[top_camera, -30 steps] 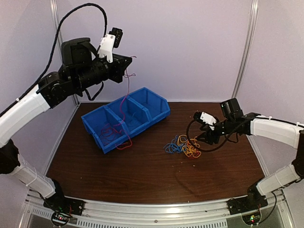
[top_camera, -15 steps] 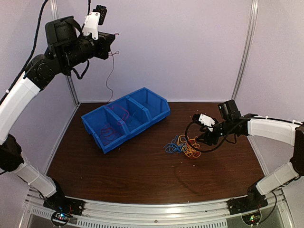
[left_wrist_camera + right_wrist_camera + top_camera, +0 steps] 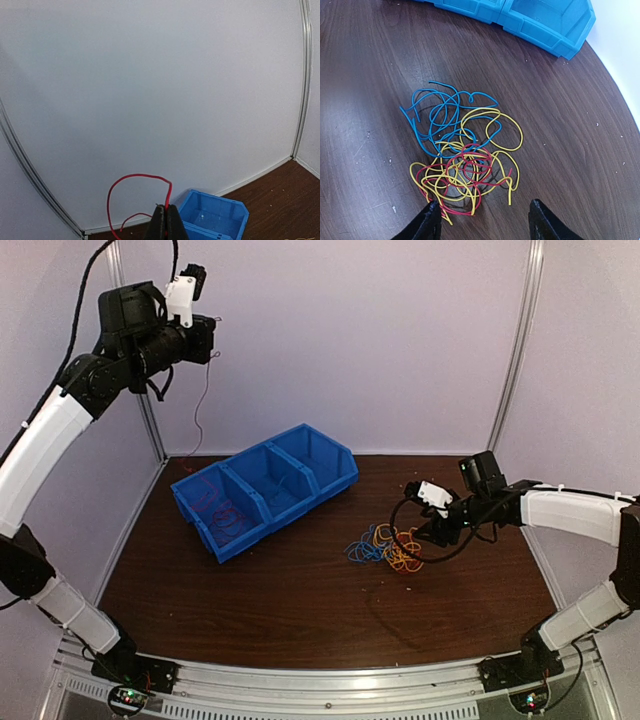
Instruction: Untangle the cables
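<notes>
Support is a dark brown wood-grain surface [image 3: 300,610]; the right wrist view shows a few pale specks on it. Two items sit directly on it. A blue plastic three-compartment bin [image 3: 240,540] is at back left, set diagonally, long axis running near-left to far-right. A loose tangle of thin red, blue and yellow cables [image 3: 385,547] lies right of centre, well apart from the bin. Blue strands bunch on the bin side; yellow and red overlap on the far side.

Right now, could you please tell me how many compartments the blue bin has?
3, in a row inside the blue bin: the left compartment, holding red cables, the middle compartment, and the right compartment nearest the far wall. None looks hidden.
</notes>
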Robot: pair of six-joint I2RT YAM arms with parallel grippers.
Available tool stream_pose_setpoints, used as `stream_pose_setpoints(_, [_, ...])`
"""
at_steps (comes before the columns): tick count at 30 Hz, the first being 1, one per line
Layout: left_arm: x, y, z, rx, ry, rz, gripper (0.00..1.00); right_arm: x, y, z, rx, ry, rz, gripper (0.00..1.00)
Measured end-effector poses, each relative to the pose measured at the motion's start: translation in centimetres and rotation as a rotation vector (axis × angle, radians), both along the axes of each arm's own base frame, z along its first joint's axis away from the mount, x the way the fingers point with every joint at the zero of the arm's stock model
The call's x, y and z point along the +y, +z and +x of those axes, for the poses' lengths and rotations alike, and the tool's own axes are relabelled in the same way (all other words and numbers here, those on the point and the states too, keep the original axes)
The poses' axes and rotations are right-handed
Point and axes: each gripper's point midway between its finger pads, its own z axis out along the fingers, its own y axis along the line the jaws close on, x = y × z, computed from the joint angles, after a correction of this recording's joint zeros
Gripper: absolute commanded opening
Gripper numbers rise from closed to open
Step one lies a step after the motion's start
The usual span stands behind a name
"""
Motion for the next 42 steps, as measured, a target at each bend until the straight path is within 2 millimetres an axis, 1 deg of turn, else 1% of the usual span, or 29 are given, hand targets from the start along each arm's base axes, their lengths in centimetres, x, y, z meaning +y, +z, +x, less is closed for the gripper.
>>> stream_pose_setpoints(3, [0.6,-1.5,1.1,0.031,0.011,0.004,0.0,-0.1,-0.1,0.0,-0.006,0.0,-0.008,0.6])
stream_pose_setpoints(6, [1.7,-3.3,2.4,0.074,0.027,0.001,0.0,-0.2,-0.2,0.0,-0.008,0.0,-0.015,0.6])
stream_pose_setpoints(10, [2.7,-6.3,3.9,0.134,0.056,0.011,0.0,-0.2,-0.2,0.1,-0.01,0.0,-0.017,0.6])
stream_pose_setpoints(12, [2.7,-8.1,4.3,0.165,0.06,0.019,0.0,-0.2,-0.2,0.1,-0.01,0.0,-0.018,0.6])
stream_pose_setpoints(16, [2.6,-13.8,4.8,0.269,0.067,0.064,0.0,-0.2,-0.2,0.1,-0.012,-0.001,-0.018,0.6])
stream_pose_setpoints(18, [3.1,-15.7,5.1,0.308,0.076,0.08,0.0,-0.2,-0.2,0.1,-0.012,-0.001,-0.018,0.6])
stream_pose_setpoints(19, [3.5,-16.4,5.2,0.321,0.086,0.084,0.0,-0.2,-0.2,0.1,-0.012,0.0,-0.018,0.6])
stream_pose_setpoints(22, [5.2,-17.0,5.8,0.333,0.12,0.074,0.0,-0.2,-0.2,0.1,-0.012,0.001,-0.019,0.6])
stream_pose_setpoints(25, [6.4,-18.1,5.5,0.353,0.134,0.061,0.0,-0.2,-0.2,0.1,-0.013,0.002,-0.02,0.6])
stream_pose_setpoints(27, [6.4,-19.1,5.3,0.367,0.126,0.052,0.0,-0.3,-0.2,0.1,-0.014,0.002,-0.021,0.6])
stream_pose_setpoints(30, [6.0,-21.6,4.9,0.415,0.104,0.048,0.0,-0.3,-0.2,0.1,-0.014,0.002,-0.021,0.6])
stream_pose_setpoints(36, [5.2,-28.4,3.7,0.558,0.06,0.023,0.0,-0.3,-0.2,0.1,-0.015,0.003,-0.022,0.6])
stream_pose_setpoints(39, [5.0,-30.8,3.0,0.613,0.047,0.005,0.0,-0.3,-0.3,0.1,-0.015,0.004,-0.022,0.6])
stream_pose_setpoints(42, [4.9,-32.3,2.6,0.647,0.045,-0.008,0.0,-0.3,-0.2,0.1,-0.015,0.004,-0.022,0.6])
